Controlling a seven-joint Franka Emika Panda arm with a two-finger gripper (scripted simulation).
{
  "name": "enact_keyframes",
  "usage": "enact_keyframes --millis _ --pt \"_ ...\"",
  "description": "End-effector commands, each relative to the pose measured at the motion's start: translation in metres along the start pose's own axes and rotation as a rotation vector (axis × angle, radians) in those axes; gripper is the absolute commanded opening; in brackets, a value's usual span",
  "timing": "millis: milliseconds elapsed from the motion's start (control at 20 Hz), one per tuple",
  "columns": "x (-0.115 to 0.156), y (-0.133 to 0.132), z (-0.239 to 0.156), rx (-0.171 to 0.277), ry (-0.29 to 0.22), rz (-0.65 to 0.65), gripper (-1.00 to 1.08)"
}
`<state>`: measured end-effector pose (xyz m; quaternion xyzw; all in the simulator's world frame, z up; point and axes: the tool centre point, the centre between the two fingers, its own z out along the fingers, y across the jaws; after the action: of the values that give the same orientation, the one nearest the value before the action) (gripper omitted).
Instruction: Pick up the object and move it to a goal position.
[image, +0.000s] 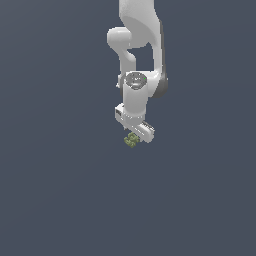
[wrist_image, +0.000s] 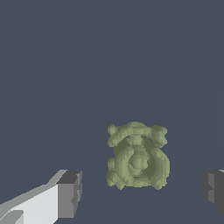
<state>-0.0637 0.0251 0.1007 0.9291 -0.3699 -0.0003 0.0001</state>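
Note:
The object (image: 131, 140) is a tiny olive-green lumpy thing, sitting just under the white gripper (image: 136, 136) in the exterior view. In the wrist view the object (wrist_image: 138, 157) looks like an old telephone shape, with a handset bar over a round body. It lies between the two fingertips, with a gap on each side. One dark fingertip (wrist_image: 69, 194) stands to one side and the other fingertip (wrist_image: 213, 188) is at the frame edge. The gripper (wrist_image: 141, 191) is open and touches nothing.
The white arm (image: 140, 40) comes down from the top of the exterior view. A plain dark grey-blue floor (image: 60, 190) lies all around.

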Motion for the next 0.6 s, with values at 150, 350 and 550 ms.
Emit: enact_keyframes --millis 150,350,550 --pt "-0.001 0.000 0.001 0.000 0.000 0.007 1.00" --pt "-0.001 0.000 0.009 0.000 0.000 0.008 1.00" --pt "-0.001 0.001 0.027 0.000 0.000 0.009 1.00"
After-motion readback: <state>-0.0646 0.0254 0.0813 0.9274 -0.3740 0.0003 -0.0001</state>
